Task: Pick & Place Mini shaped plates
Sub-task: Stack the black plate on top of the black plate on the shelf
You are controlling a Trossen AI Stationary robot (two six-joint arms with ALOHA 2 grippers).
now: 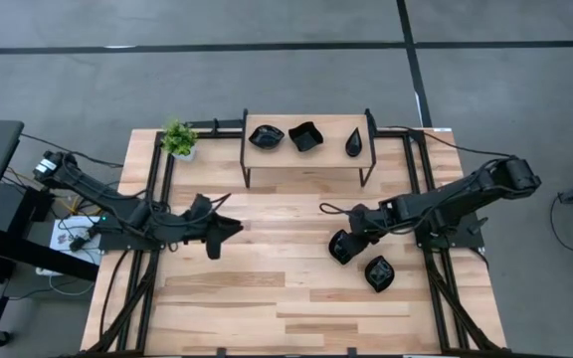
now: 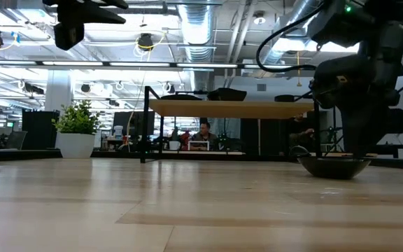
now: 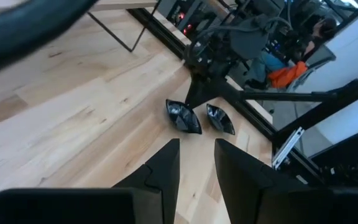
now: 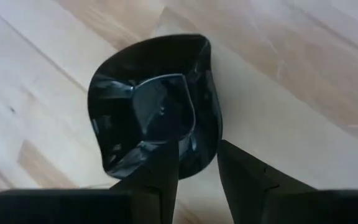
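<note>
While the left pincer (image 1: 229, 228) hangs empty over the middle of the bench (image 1: 267, 288), fingers narrowly apart, three mini shaped plates sit in a row on the small shelf (image 1: 306, 157). Two more lie on the bench's right part. The right pincer (image 1: 344, 245) straddles the rim of the wavy-edged plate (image 4: 151, 112); its pointed neighbour (image 1: 379, 273) aims toward the bench's near edge.

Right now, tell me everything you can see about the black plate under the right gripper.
The wavy-edged black plate is small, glossy and dish-shaped, with a flat centre and raised, folded rim. It sits upright on the wooden table, right of centre, a similar plate just beside it. The right gripper straddles its rim, one finger inside the bowl and one outside. It does not look lifted.
</note>
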